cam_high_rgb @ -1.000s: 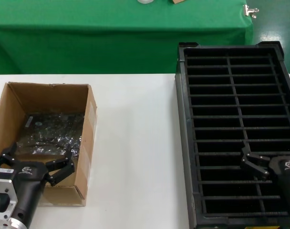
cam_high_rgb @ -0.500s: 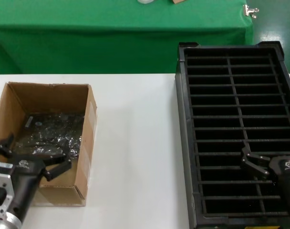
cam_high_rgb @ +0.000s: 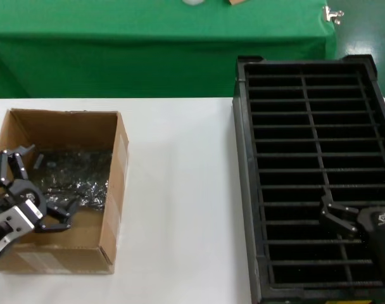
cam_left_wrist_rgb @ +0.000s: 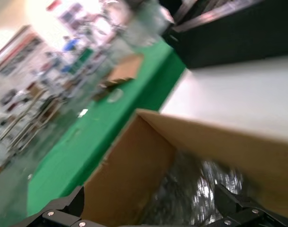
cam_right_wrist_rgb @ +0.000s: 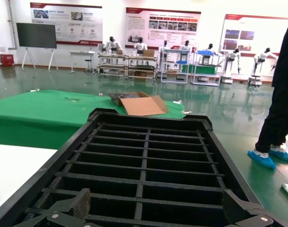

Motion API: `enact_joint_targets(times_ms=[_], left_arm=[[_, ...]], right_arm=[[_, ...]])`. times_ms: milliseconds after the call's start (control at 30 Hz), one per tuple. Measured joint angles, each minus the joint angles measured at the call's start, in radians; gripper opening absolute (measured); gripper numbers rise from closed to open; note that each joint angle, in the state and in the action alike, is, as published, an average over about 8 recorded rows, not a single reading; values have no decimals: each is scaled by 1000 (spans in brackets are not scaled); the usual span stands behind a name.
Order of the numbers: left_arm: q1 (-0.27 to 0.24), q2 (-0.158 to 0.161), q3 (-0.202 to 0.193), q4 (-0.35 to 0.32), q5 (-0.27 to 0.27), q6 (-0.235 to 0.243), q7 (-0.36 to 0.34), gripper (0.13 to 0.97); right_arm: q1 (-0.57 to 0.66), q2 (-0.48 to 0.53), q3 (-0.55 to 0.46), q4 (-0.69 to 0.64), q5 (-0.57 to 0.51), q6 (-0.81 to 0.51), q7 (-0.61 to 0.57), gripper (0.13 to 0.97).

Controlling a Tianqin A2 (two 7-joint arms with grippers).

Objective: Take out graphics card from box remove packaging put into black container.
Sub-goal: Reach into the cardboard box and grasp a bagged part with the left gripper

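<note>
Head view: left gripper [cam_high_rgb: 29,190], fingers spread, inside the cardboard box [cam_high_rgb: 114,183] at lower left.
Its fingers have not yet reached the crinkly anti-static bag [cam_high_rgb: 75,174]; right gripper [cam_high_rgb: 337,221], fingers apart, hangs over the black slotted crate [cam_high_rgb: 243,158] at lower right.

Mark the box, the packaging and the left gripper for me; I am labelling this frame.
box [cam_high_rgb: 114,190], head view, on its right cardboard wall.
packaging [cam_high_rgb: 78,174], head view, on the crinkly bag inside the box.
left gripper [cam_high_rgb: 39,190], head view, midway between its open fingertips.
</note>
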Motion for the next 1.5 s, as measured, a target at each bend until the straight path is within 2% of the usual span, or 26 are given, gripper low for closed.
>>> enact_joint_targets(times_ms=[67, 167, 433, 600, 733, 900, 1133, 1500], left_arm=[[-50, -23, 32, 56, 23, 28, 42, 966], [-127, -31, 73, 147, 41, 66, 116, 966], [-334, 15, 163, 421, 63, 152, 357, 966], [-413, 41, 209, 539, 81, 188, 466, 966], [-449, 52, 243, 590, 107, 193, 505, 966], [-478, 71, 259, 637, 121, 162, 545, 966], [-503, 105, 233, 700, 93, 102, 642, 962], [-495, 118, 190, 729, 45, 73, 770, 901]], right_arm=[[0, 0, 0, 0, 0, 0, 0, 966], [0, 0, 0, 0, 0, 0, 0, 966], [0, 0, 0, 0, 0, 0, 0, 966], [0, 0, 0, 0, 0, 0, 0, 966], [0, 0, 0, 0, 0, 0, 0, 966], [0, 0, 0, 0, 0, 0, 0, 966], [0, 0, 0, 0, 0, 0, 0, 966], [0, 0, 0, 0, 0, 0, 0, 966]])
